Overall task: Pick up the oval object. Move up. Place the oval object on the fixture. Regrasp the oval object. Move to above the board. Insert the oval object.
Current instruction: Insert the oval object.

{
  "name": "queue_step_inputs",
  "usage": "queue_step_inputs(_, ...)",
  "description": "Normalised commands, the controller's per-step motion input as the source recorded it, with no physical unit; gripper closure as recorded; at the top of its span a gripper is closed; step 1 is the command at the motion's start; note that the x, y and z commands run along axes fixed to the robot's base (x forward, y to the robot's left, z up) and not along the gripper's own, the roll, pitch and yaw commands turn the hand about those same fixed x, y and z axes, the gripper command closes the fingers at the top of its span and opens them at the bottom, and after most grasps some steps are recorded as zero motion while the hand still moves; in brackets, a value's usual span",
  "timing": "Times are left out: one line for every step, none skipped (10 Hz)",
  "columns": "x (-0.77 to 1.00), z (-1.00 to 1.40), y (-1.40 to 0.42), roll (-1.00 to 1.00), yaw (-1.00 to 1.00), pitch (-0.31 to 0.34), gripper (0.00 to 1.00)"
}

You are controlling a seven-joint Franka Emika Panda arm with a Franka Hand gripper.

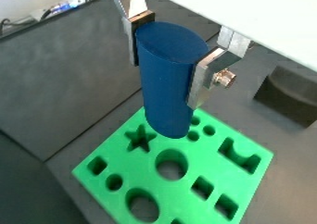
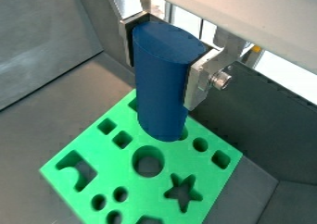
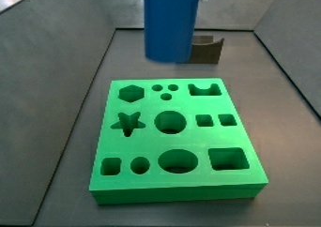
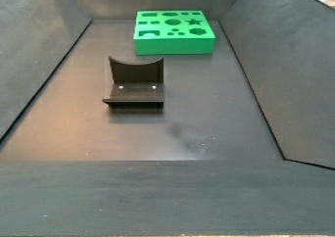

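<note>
The bright green rectangular board [image 3: 175, 137] with its shaped cut-outs lies on the dark floor; the dark grey-brown fixture [image 4: 135, 82] stands apart from it, empty. Above the board hangs the blue oval object [image 1: 166, 80], a solid peg clamped upright between the gripper's [image 2: 161, 50] silver fingers [image 1: 206, 77]. Which hole sits beneath it is hard to tell. Descending misaligned or rotated would probably catch the peg on a rim and jam or twist it in the grasp.

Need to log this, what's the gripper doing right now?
Gripper: closed on the oval object, held upright above the board.
</note>
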Motion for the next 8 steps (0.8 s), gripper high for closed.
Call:
queue_step_inputs(-0.01, -0.36, -0.50, 0.16, 0.00, -0.037, 1.00)
queue_step_inputs(0.00, -0.35, -0.46, 0.15, 0.00, -0.029, 1.00)
queue_step_inputs(0.00, -0.34, -0.43, 0.12, 0.00, -0.019, 1.00)
queue_step_inputs(0.04, -0.32, -0.39, 0.11, 0.00, -0.011, 1.00)
queue_step_inputs(0.19, -0.21, -0.36, 0.16, 0.00, 0.001, 1.00)
queue_step_inputs(0.16, -0.20, -0.32, 0.15, 0.00, 0.000, 1.00)
queue_step_inputs(0.17, -0.21, -0.29, 0.14, 0.00, 0.000, 1.00)
queue_step_inputs(0.19, -0.21, -0.26, 0.14, 0.03, 0.000, 1.00)
